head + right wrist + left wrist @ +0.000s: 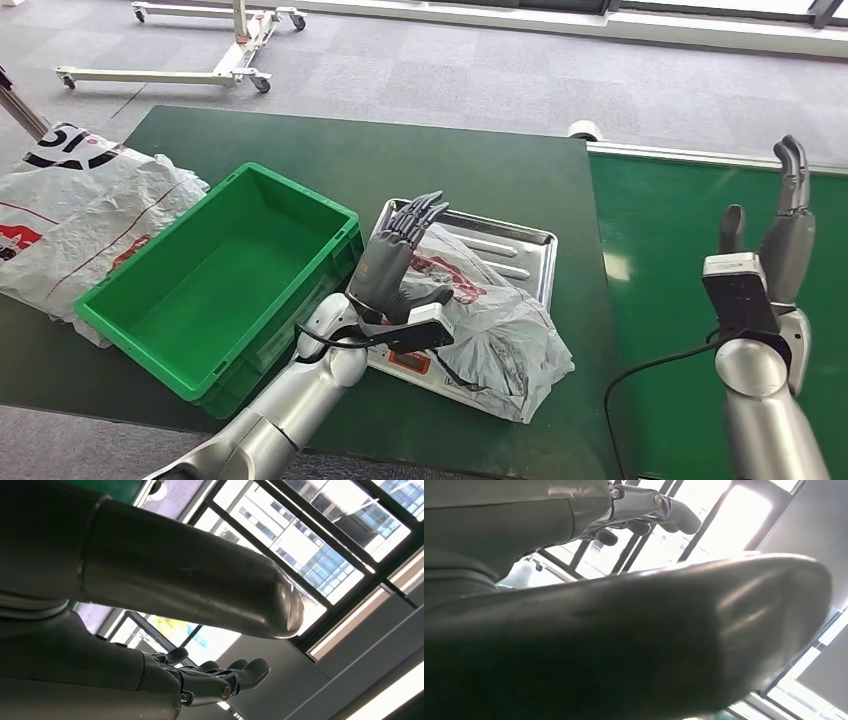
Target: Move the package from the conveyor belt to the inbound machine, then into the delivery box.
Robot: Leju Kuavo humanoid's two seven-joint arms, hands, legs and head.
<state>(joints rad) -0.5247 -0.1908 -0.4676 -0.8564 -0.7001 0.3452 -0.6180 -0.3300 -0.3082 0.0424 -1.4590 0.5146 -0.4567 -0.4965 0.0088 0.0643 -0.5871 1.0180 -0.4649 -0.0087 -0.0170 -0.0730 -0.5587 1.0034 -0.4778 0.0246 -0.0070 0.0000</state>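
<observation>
A crumpled grey plastic package (490,325) with red print lies on the flat metal tray of the inbound machine (530,248) in the head view. My left hand (398,262) is raised just left of the package, fingers spread and pointing up, holding nothing. The green delivery box (220,285) stands empty to the left of that hand. My right hand (775,235) is lifted above the green conveyor belt (680,250), fingers straight up and empty. In the left wrist view the thumb (674,630) and fingers (649,502) are apart; the right wrist view shows the same spread (200,587).
A large white plastic bag (80,215) with red and black print lies on the dark green table (440,155) left of the box. A white roller end (584,130) marks the belt's far corner. A wheeled metal frame (220,50) stands on the grey carpet beyond.
</observation>
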